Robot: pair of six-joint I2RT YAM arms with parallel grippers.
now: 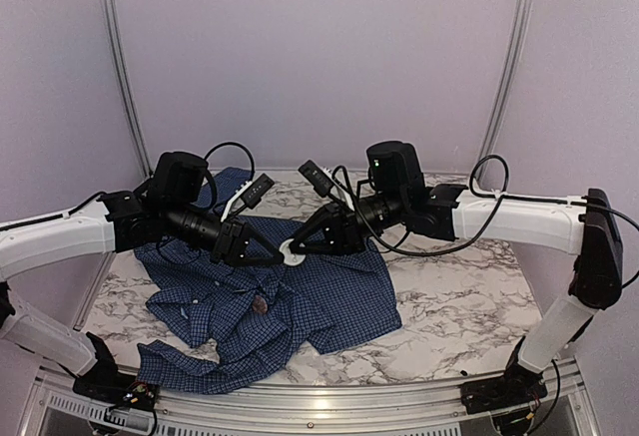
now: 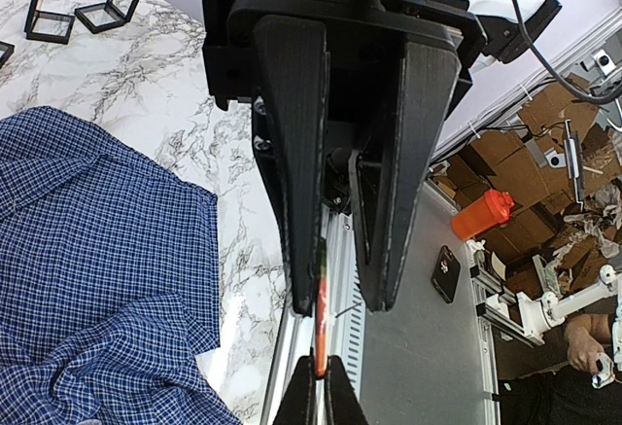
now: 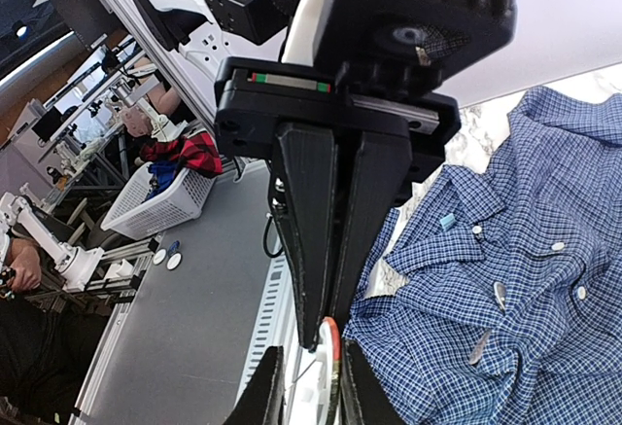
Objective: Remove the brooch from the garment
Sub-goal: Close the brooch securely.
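Observation:
The brooch (image 1: pixel 292 251) is a thin disc with an orange rim, a white back and a wire pin, held in the air above the garment (image 1: pixel 329 291). It shows edge-on in the left wrist view (image 2: pixel 320 318) and the right wrist view (image 3: pixel 331 367). My right gripper (image 1: pixel 303 246) (image 3: pixel 330 333) is shut on its rim. My left gripper (image 1: pixel 280 253) (image 2: pixel 340 303) straddles it with a gap: the disc lies against one finger, the other stands apart. The dark blue checked shirt lies crumpled on the table (image 2: pixel 87 250) (image 3: pixel 525 279).
A small reddish-brown spot (image 1: pixel 260 304) sits on the shirt below the grippers; I cannot tell what it is. Black square frame boxes (image 2: pixel 107 2) stand on the marble table (image 1: pixel 459 306). Both arms meet above the shirt. The metal front rail (image 1: pixel 329 401) is near.

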